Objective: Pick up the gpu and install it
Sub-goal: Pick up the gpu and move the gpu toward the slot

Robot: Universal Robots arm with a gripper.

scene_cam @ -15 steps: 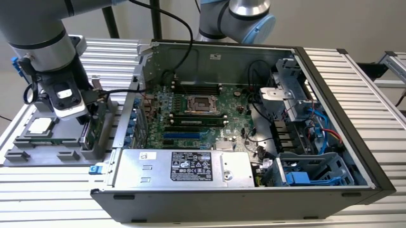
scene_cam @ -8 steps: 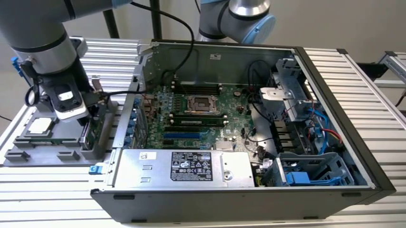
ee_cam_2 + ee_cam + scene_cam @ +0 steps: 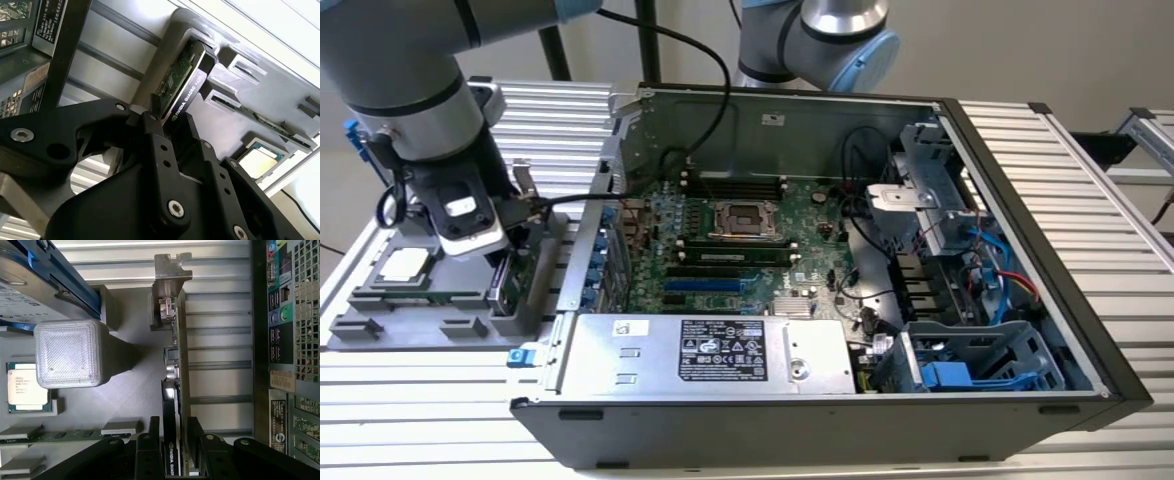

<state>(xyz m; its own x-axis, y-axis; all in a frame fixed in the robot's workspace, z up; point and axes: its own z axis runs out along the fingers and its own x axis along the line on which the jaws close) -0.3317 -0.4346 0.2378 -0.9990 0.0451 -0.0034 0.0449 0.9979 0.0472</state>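
Green board edge sits between our open jaws: the gripper [image 3: 174, 432] is around the gpu [image 3: 182, 365], upright in its grey holder [image 3: 135, 390], long axis running straight ahead, beside the open computer case [image 3: 787, 425].

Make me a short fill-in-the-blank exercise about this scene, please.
1. The gpu stands upright on its long ____ in the gray holder, outside the computer case.
2. The gripper is placed around the ____.
3. The hard drive has ____ rails.
Missing words: edge; gpu; blue.
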